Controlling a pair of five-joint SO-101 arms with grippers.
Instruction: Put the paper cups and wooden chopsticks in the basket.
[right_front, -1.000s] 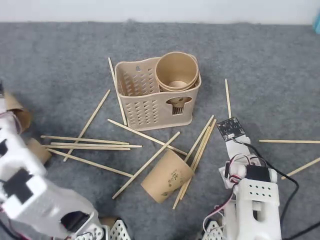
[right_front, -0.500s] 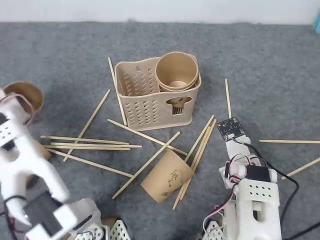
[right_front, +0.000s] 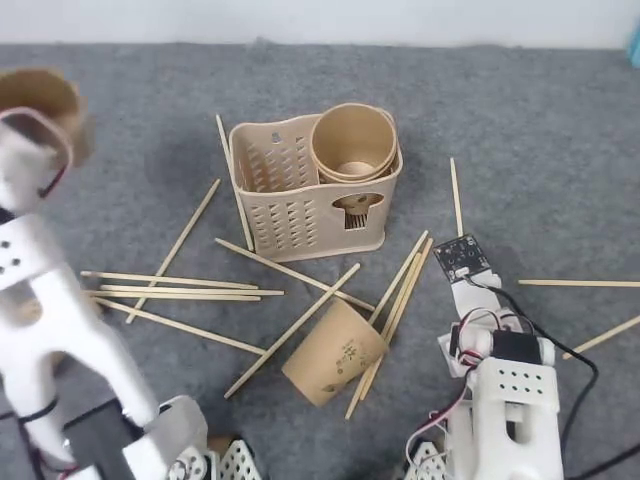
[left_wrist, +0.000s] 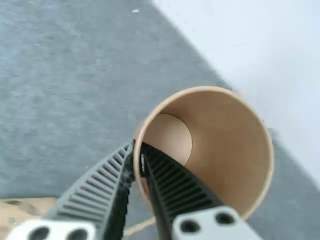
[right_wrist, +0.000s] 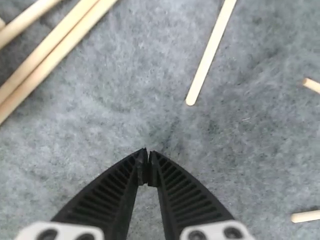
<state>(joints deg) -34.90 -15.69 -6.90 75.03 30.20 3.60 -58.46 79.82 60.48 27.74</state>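
The left gripper is clamped on the wall of a paper cup, one ribbed black finger inside the rim and the other outside. The cup hangs at the tip of the fingers, its open mouth turned toward the wrist camera, showing a smooth tan inside and a round base. In the high view this held cup is a blur at the far left, well apart from the basket.

The basket is beige plastic with perforated walls. Stacked cups stand upright in its compartment on the right arm's side. Another paper cup lies on its side in front of the basket, among thin, pale wooden chopsticks scattered over the fuzzy grey carpet; some run under it.

The right gripper has its jaws pressed together on nothing, just above the carpet, near a flat chopstick cut off at the frame edge.
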